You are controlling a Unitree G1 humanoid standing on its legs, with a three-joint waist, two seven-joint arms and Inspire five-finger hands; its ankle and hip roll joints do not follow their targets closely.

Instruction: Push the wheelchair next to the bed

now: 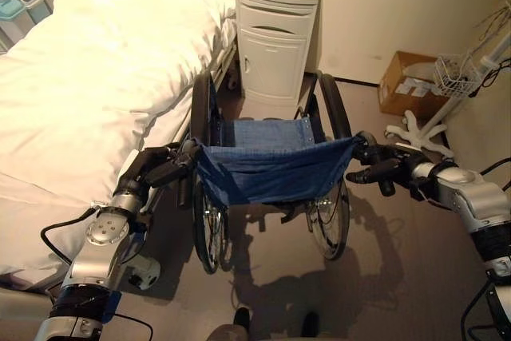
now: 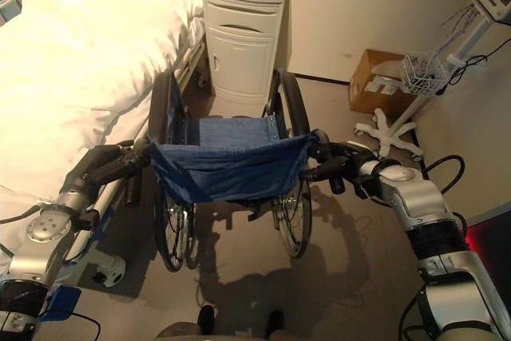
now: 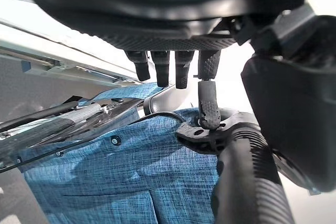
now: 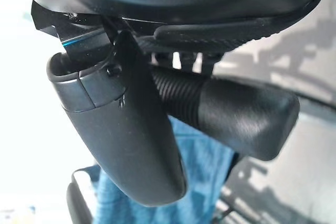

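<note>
The wheelchair (image 1: 267, 161) has a blue cloth back and seat and stands alongside the white bed (image 1: 96, 77), its left wheel close to the bed frame. It faces a white cabinet. My left hand (image 1: 158, 167) is open at the left push handle (image 3: 247, 177), with the fingers (image 3: 160, 66) not closed round it. My right hand (image 1: 385, 168) grips the right push handle (image 4: 236, 111), and its thumb (image 4: 126, 129) lies across the grip.
A white bedside cabinet (image 1: 275, 33) stands just ahead of the wheelchair against the wall. At the right are a cardboard box (image 1: 403, 81) and a wheeled stand with a wire basket (image 1: 457, 76). Open floor lies to the chair's right.
</note>
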